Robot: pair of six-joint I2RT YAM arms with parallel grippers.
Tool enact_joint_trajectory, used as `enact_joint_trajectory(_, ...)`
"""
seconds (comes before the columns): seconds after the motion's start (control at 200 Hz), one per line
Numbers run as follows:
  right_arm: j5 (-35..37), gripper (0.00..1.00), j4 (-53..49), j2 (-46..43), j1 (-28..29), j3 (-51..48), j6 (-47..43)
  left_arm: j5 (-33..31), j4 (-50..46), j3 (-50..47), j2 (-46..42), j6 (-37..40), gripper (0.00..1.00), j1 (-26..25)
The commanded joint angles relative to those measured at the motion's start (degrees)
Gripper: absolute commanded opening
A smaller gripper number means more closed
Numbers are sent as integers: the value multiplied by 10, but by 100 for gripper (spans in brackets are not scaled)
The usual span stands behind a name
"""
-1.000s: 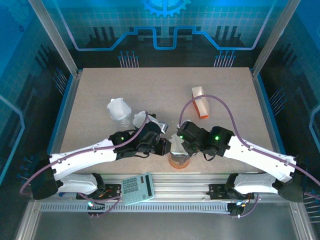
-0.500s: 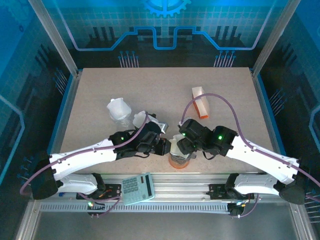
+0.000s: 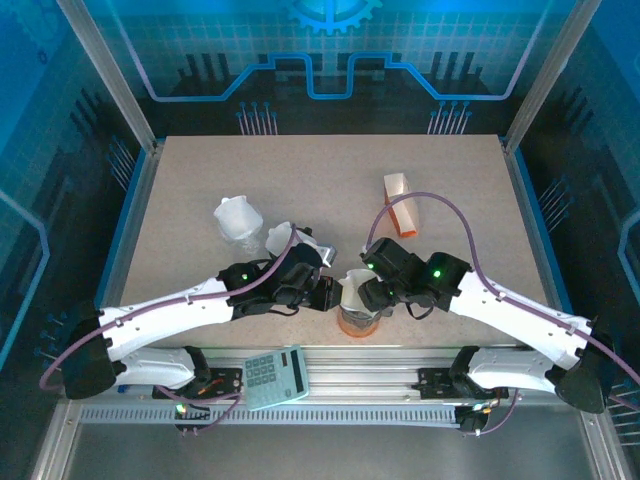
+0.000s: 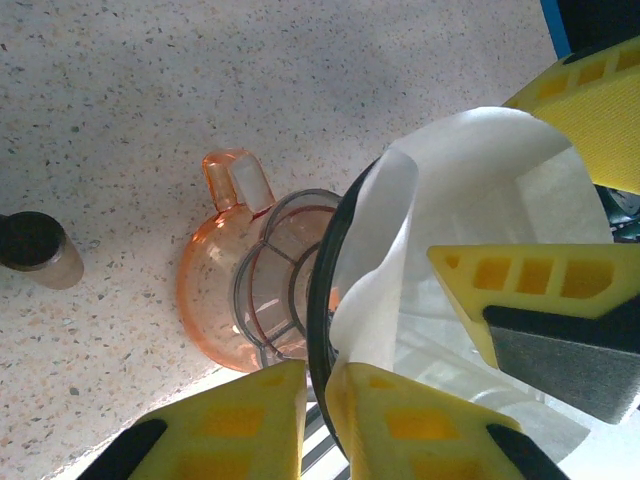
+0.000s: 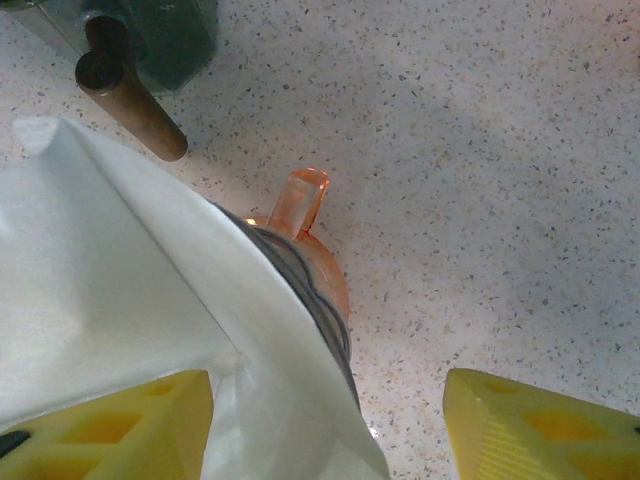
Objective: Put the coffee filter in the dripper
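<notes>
Tally — one orange dripper [image 3: 357, 322], one coffee filter [image 3: 355, 288], one calculator [image 3: 275, 377].

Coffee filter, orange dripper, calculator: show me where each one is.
coffee filter [image 4: 470, 190], left wrist view, on its white paper wall.
orange dripper [image 4: 205, 300], left wrist view, on its round base flange.
calculator [image 3: 275, 377], top external view, on its keypad.

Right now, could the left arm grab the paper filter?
Probably not: the left pincer is shut on the rim of the dripper, so it has no free grip, though the filter sits beside its fingers.
</notes>
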Motion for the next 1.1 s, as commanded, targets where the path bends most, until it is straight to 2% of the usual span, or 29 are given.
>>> enact_joint_trajectory(0.0,-8,63,8,5,-7,-3,-1,13,2,-6,-12,-13,19,2)
enact_joint_trajectory(0.475,8,64,8,53,-6,-9,-30,26,4,-3,-8,-18,20,2)
enact_joint_trajectory(0.685,10,64,9,75,-6,-8,-47,38,3,-12,-20,-25,27,4)
enact_joint_trajectory(0.961,3,66,15,83,-6,-9,-60,44,6,-35,-66,-19,48,49)
enact_joint_trajectory(1.091,4,66,14,83,-6,-7,-69,76,46,-36,-75,11,69,61)
